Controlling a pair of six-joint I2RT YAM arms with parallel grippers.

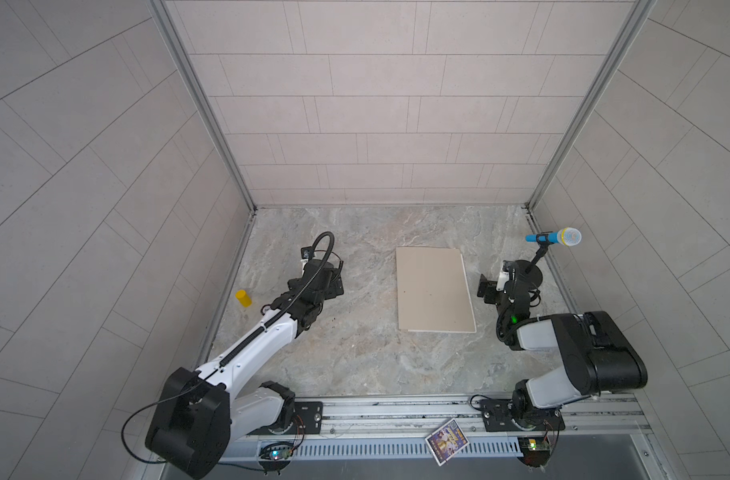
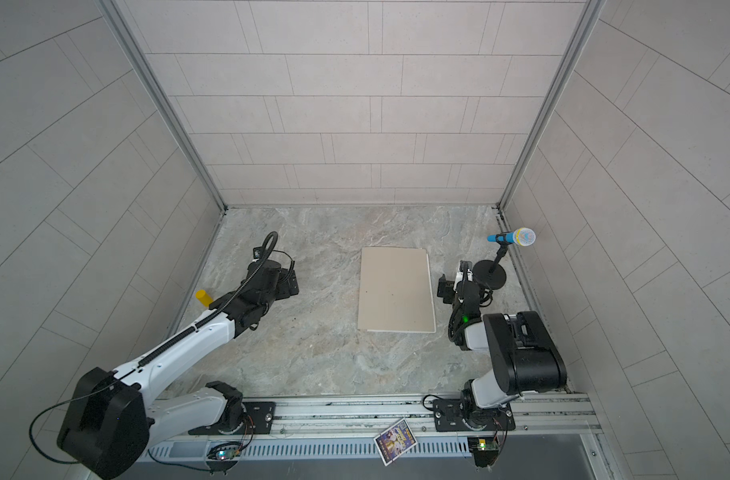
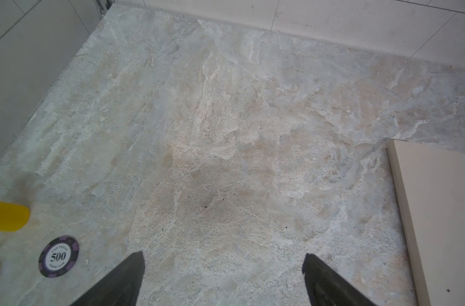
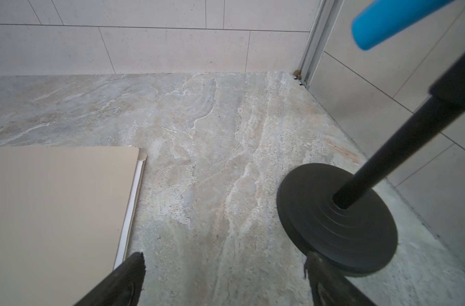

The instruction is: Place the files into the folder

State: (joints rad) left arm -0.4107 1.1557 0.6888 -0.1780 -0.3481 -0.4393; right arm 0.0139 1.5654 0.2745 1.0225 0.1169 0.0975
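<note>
The tan folder lies shut and flat on the marble table, right of the middle. The files show only as a thin white strip sticking out along its right and near edges; the rest of them is hidden under the cover. My left gripper hovers open to the left of the folder, over bare marble. On the folder's other side my right gripper is open, between the folder and the stand's base, holding nothing.
A blue toy microphone sits on a black stand whose round base is close to my right gripper. A yellow cylinder and a purple poker chip lie at the left. A colourful card rests on the front rail. Walls close three sides.
</note>
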